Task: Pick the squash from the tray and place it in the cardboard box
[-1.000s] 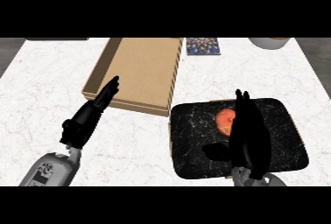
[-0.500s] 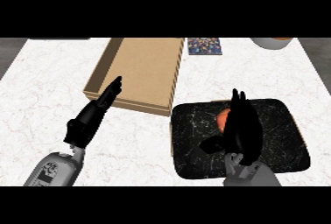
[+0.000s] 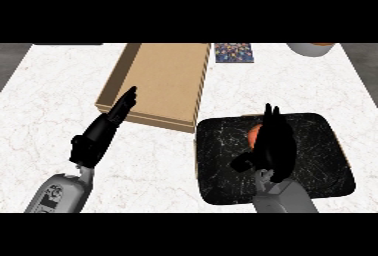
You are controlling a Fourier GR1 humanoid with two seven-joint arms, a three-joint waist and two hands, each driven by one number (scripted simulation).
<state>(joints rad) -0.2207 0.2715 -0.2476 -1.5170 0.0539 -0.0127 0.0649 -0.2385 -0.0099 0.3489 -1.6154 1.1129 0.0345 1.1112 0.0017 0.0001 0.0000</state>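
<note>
White marbled counter seen steeply from above, with dark floor showing past its far corners. A tan cardboard box, open at the top and set at a slight angle, lies on the far middle part of the counter. Its near right corner lies just beside the far left corner of a black tray with rounded corners and pale streaks, which occupies the near right part of the counter.

The squash, orange, lies in the far half of the tray, left of its middle. Only a small part of it shows, at the left edge of the right hand that covers the rest. This hand rises from a grey forearm at the lower edge; its fingers are extended and point away from the robot, the thumb is spread to the left, and nothing is grasped. Whether the hand touches the squash cannot be told.

The left hand shows at the left, over the counter, released, with straight fingers slanting towards the box, their tips overlapping its near left corner.

Along the far edge lie a flat card with a dark, many-coloured pattern, just beyond the box's far right corner, and, well to its right, a white round vessel cut off by the view's upper limit
</note>
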